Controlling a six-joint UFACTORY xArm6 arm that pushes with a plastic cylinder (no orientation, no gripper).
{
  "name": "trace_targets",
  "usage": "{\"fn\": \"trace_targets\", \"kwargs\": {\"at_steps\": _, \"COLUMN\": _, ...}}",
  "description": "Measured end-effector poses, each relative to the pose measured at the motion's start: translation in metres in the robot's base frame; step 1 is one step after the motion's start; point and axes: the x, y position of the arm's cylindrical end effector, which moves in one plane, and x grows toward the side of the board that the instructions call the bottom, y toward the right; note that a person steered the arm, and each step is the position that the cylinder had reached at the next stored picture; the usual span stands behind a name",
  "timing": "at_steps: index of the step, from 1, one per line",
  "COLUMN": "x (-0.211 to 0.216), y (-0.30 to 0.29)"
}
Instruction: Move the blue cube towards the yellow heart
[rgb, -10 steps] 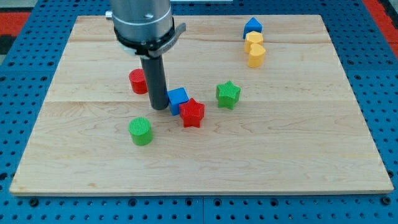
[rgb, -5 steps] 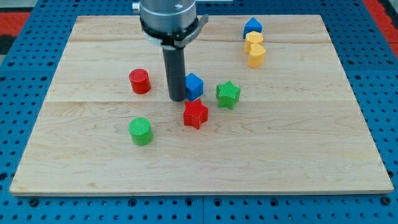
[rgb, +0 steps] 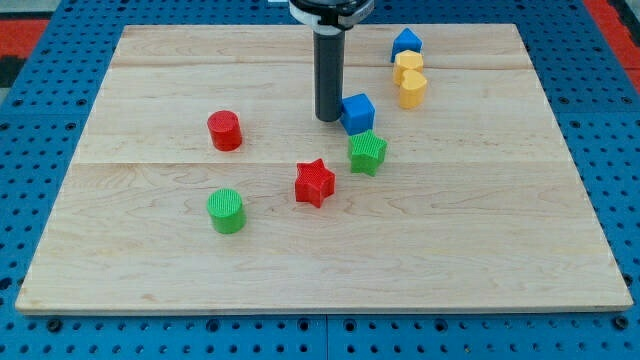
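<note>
The blue cube (rgb: 357, 112) sits on the wooden board (rgb: 150, 260) right of centre, in the upper half. My tip (rgb: 328, 119) touches its left side. Of two yellow blocks up and to the right of the cube, the lower one (rgb: 412, 89) looks like the yellow heart and the upper one (rgb: 407, 66) touches it. The cube lies a short way down-left of the heart and just above the green star (rgb: 367, 152).
A second blue block (rgb: 405, 43) sits at the view's top, above the yellow pair. A red star (rgb: 314, 183) lies below the cube. A red cylinder (rgb: 225, 131) and a green cylinder (rgb: 227, 210) are at the left.
My tip moved up and right, pushing the blue cube from beside the red star to above the green star, closer to the yellow blocks. The red star shifted slightly right and turned; the other blocks stayed in place.
</note>
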Motion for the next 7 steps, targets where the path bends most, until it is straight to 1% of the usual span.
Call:
{"fn": "trace_targets", "kwargs": {"at_steps": 2, "x": -0.004, "y": 0.044}}
{"fn": "trace_targets", "kwargs": {"at_steps": 3, "x": -0.002, "y": 0.039}}
{"fn": "trace_targets", "kwargs": {"at_steps": 4, "x": 0.016, "y": 0.023}}
{"fn": "trace_targets", "kwargs": {"at_steps": 6, "x": 0.021, "y": 0.058}}
{"fn": "trace_targets", "kwargs": {"at_steps": 7, "x": 0.021, "y": 0.066}}
